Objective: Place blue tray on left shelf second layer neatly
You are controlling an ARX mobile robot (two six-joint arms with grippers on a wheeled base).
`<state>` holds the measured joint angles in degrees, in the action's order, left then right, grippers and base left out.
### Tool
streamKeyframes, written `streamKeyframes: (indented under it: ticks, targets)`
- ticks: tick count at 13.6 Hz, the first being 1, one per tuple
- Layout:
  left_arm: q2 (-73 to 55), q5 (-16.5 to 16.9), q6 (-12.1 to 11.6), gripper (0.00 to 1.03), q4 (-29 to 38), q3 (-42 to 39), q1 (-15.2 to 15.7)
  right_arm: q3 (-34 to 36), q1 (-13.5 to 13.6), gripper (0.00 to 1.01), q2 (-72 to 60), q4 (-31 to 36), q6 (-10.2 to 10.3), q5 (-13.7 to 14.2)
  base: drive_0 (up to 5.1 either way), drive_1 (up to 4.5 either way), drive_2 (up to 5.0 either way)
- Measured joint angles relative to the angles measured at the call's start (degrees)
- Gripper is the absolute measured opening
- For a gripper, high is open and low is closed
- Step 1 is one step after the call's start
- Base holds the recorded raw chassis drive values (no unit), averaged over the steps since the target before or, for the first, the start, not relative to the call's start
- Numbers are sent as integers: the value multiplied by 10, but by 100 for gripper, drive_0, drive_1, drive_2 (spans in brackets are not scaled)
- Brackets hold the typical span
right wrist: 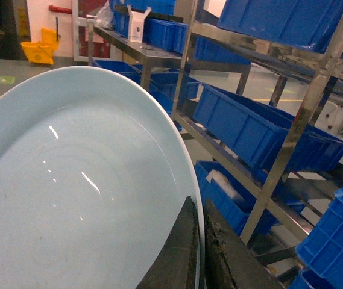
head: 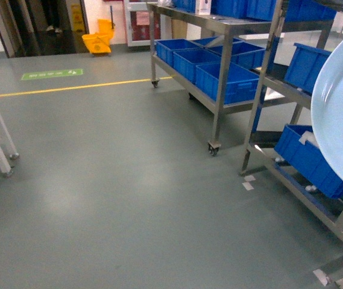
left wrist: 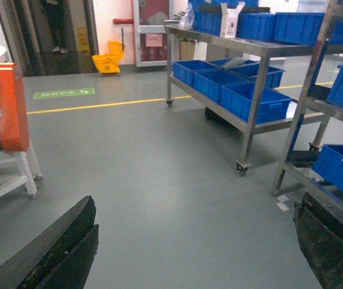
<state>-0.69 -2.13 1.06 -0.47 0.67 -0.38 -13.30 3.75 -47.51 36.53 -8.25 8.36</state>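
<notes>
Right gripper (right wrist: 196, 253), closed with its 2 fingers pinching the rim of the tray (right wrist: 81, 198), which is carried tilted on edge beside the shelf (head: 261, 90), well off the floor. Left gripper (left wrist: 189, 253) is spread wide and empty.

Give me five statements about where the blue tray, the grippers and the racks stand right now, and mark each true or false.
1. The right gripper pinches the rim of the blue tray. True.
2. The left gripper holds a blue crate. False: its fingers are spread apart with only floor between them.
3. The blue tray lies on a shelf. False: it is held in the air, tilted.
4. Blue crates sit on the lower level of the wheeled steel rack. True.
5. A yellow mop bucket stands in the background. True.
</notes>
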Motion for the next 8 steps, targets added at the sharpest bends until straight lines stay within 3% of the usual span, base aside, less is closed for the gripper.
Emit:
streamKeyframes:
  ticks: [1,8]
  targets:
    - [0,-1,0,98,-1,0,0,0,0,2,0,0,0,0,-173,257,-604]
    - [0,-1,0,98,0,0,0,0,0,2,0,0,0,1,-176,-176,-176]
